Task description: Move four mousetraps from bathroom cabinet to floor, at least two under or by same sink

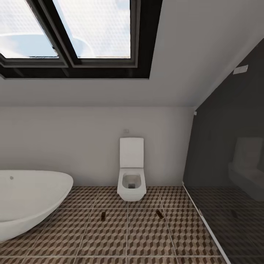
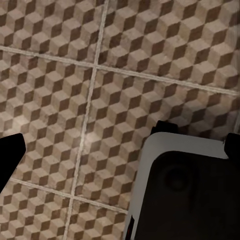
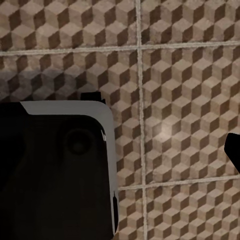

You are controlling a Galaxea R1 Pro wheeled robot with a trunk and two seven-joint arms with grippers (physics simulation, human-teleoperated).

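**Inspector:** While both wrist cameras point straight down, what can you say of each hand?

**Operator:** Little. In the left wrist view I see a dark shape at the frame's edge that may be part of the left hand (image 2: 10, 155), and the right wrist view has a similar dark sliver, possibly the right hand (image 3: 234, 150). I cannot tell whether either is spread or pressed together. I see nothing pinched in either. Under both lies the bathroom floor (image 2: 150, 50), cube-patterned tile with pale grout, and a white-edged black body (image 3: 55, 170) that I take for the robot's own base.

**Inspector:** And the task's things?

**Operator:** From the head view, two mousetraps rest flat on the tiles ahead: one (image 1: 103, 215) forward and left of the toilet (image 1: 131, 170), the other (image 1: 159, 214) forward and right of it. They are well apart from each other and well away from both arms. A white bathtub (image 1: 29, 201) stands to the left, a dark glass partition (image 1: 227, 176) to the right.

**Inspector:** Progress?

**Operator:** I judge it partway. Two traps are on the floor; the other two I cannot account for. Neither visible trap lies by a sink here, so the sink condition looks unmet from these views.
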